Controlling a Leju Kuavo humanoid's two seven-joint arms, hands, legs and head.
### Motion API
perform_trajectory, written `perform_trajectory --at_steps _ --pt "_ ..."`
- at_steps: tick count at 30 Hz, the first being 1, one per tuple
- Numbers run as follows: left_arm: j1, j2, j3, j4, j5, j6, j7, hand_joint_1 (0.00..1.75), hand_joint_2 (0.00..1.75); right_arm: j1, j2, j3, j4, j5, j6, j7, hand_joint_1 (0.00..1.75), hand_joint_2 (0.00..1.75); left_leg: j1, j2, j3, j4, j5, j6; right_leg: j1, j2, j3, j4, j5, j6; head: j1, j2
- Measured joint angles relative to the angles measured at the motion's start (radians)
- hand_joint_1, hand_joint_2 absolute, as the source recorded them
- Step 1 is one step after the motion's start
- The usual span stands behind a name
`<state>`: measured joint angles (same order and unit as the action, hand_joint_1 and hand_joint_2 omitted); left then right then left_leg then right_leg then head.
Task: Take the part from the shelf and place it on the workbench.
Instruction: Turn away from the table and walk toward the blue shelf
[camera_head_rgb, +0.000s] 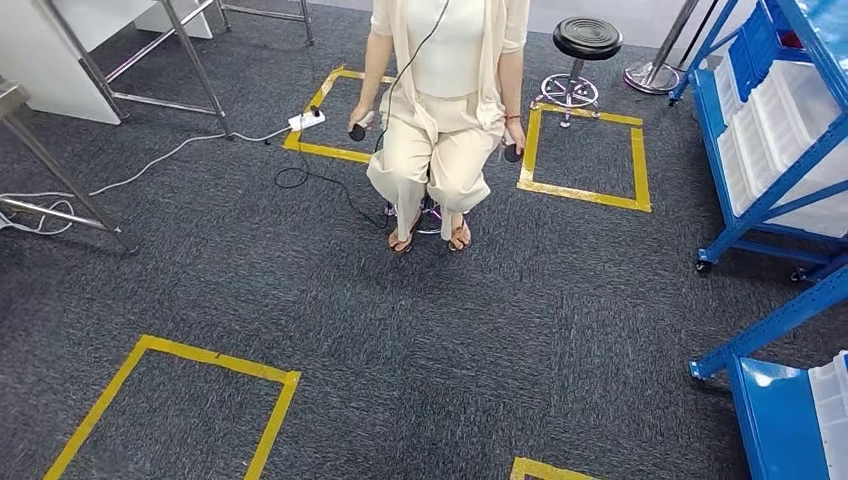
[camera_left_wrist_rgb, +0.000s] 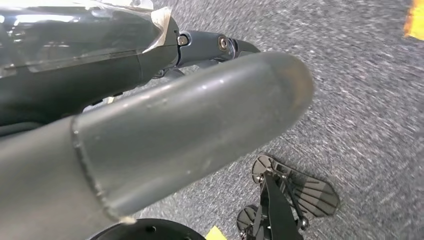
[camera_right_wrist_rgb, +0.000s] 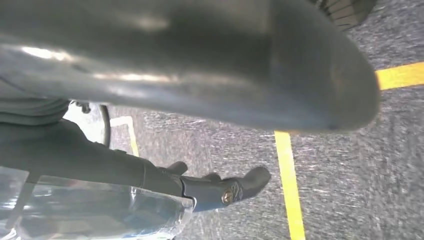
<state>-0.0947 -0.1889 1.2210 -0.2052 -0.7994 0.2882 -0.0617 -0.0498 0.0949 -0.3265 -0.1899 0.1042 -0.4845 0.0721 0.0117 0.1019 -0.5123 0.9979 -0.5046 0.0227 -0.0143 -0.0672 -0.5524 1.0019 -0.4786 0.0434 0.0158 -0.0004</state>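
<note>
Hanging over grey carpet (camera_head_rgb: 420, 330), my left hand (camera_left_wrist_rgb: 200, 50) and right hand (camera_right_wrist_rgb: 220, 190) both hold nothing, fingers apart. Farther off sits a person (camera_head_rgb: 447, 100) on a stool — blue shelf (camera_head_rgb: 770, 140) at right, part indistinguishable among its white bins.

Rough grey carpet (camera_head_rgb: 400, 330); glossy blue metal shelf (camera_head_rgb: 770, 190).

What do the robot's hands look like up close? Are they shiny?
Each hand has a thick, rounded grey thumb, smooth with a dull sheen. On the left hand the thumb has tiny scuffs, and beside it sit darker fingers with small round silver screws. The right hand looks the same, with a dark finger carrying a brass-coloured screw. A clear, glossy plastic wrap with reflections covers part of each hand.
</note>
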Motion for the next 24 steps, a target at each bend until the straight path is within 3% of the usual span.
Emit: perform_trajectory --at_steps 2,4,6,8,9,10,11,13,15,17,19,21,23,24 --pt "-0.003 -0.001 0.000 0.000 0.000 -0.001 -0.002 0.00 0.00 0.001 -0.002 0.000 0.000 0.002 0.000 0.000 0.00 0.00 0.003 0.013 0.006 0.000 -0.004 -0.013 0.001 0.020 -0.003 -0.001 0.005 -0.017 -0.002 0.000" --pt "-0.006 -0.003 0.000 0.000 0.001 -0.002 -0.011 0.00 0.00 0.002 -0.004 0.000 0.000 0.001 0.004 -0.003 0.00 0.00 0.009 -0.018 -0.003 0.034 -0.034 -0.023 -0.005 0.041 0.000 -0.005 0.010 -0.034 -0.005 0.000" --pt "-0.005 -0.003 0.000 0.000 0.002 -0.009 -0.035 0.00 0.00 0.001 -0.002 0.000 0.000 -0.003 0.014 -0.017 0.00 0.00 0.012 -0.075 -0.050 0.143 -0.101 -0.026 -0.006 0.061 0.002 -0.006 0.014 -0.046 -0.009 0.000" --pt "-0.004 -0.001 0.000 0.000 0.002 -0.017 -0.052 0.00 0.00 -0.001 0.002 0.000 0.000 -0.007 0.021 -0.032 0.00 0.00 0.011 -0.098 -0.110 0.264 -0.150 -0.025 0.001 0.085 0.000 -0.006 0.015 -0.051 -0.010 0.000" --pt "-0.004 0.001 0.000 0.000 0.003 -0.020 -0.054 0.00 0.00 -0.001 0.004 0.000 0.000 -0.008 0.021 -0.035 0.00 0.00 0.011 -0.101 -0.123 0.285 -0.146 -0.023 0.003 0.099 0.001 -0.005 0.015 -0.052 -0.011 0.000" --pt "-0.004 0.003 0.000 0.000 0.003 -0.021 -0.055 0.00 0.00 -0.001 0.005 0.000 0.000 -0.008 0.021 -0.036 0.00 0.00 0.011 -0.104 -0.118 0.265 -0.121 -0.020 0.005 0.114 0.003 -0.005 0.015 -0.052 -0.011 0.000" --pt "-0.004 0.005 0.000 0.000 0.003 -0.023 -0.056 0.00 0.00 -0.002 0.005 0.000 0.000 -0.008 0.022 -0.037 0.00 0.00 0.011 -0.110 -0.098 0.214 -0.083 -0.016 0.006 0.128 0.005 -0.004 0.015 -0.051 -0.011 0.000" --pt "-0.005 0.008 0.000 0.000 0.004 -0.024 -0.059 0.00 0.00 -0.004 0.006 0.000 0.000 -0.007 0.028 -0.038 0.00 0.00 0.013 -0.155 -0.043 0.083 -0.015 -0.007 0.009 0.153 0.005 -0.001 0.015 -0.049 -0.010 0.000" --pt "-0.005 0.010 0.000 0.000 0.006 -0.024 -0.062 0.00 0.00 -0.007 0.007 0.000 0.000 -0.002 0.041 -0.038 0.00 0.00 0.010 -0.188 -0.020 0.022 0.003 -0.002 0.010 0.173 -0.004 0.001 0.018 -0.041 -0.010 0.000" --pt "-0.006 0.011 0.000 0.000 0.009 -0.024 -0.064 0.00 0.00 -0.007 0.008 0.000 0.000 0.005 0.053 -0.038 0.00 0.00 0.006 -0.173 -0.019 0.014 0.006 0.006 0.008 0.192 -0.017 0.000 0.023 -0.028 -0.010 0.000" --pt "-0.008 0.011 0.000 0.000 0.012 -0.024 -0.065 0.00 0.00 -0.006 0.007 0.001 0.000 0.011 0.057 -0.038 0.00 0.00 0.006 -0.147 -0.014 0.000 0.015 0.019 0.009 0.160 -0.036 0.026 0.010 -0.023 -0.008 0.000" --pt "-0.008 0.011 0.000 0.000 0.013 -0.024 -0.065 0.00 0.00 -0.008 0.006 0.002 0.000 0.017 0.058 -0.038 0.00 0.00 0.005 -0.117 -0.011 -0.009 0.020 0.029 0.008 0.101 -0.089 0.127 -0.042 -0.025 -0.004 0.000" --pt "-0.007 0.012 0.000 0.000 0.014 -0.024 -0.065 0.00 0.00 -0.008 0.006 0.004 0.000 0.029 0.060 -0.036 0.00 0.00 0.002 -0.085 -0.013 -0.009 0.019 0.031 0.003 0.081 -0.157 0.261 -0.096 -0.022 -0.002 0.000" --pt "-0.007 0.012 0.000 0.000 0.014 -0.024 -0.065 0.00 0.00 -0.007 0.006 0.006 0.000 0.036 0.063 -0.035 0.00 0.00 0.002 -0.069 -0.014 -0.009 0.019 0.031 0.000 0.079 -0.171 0.292 -0.104 -0.014 -0.002 0.000"
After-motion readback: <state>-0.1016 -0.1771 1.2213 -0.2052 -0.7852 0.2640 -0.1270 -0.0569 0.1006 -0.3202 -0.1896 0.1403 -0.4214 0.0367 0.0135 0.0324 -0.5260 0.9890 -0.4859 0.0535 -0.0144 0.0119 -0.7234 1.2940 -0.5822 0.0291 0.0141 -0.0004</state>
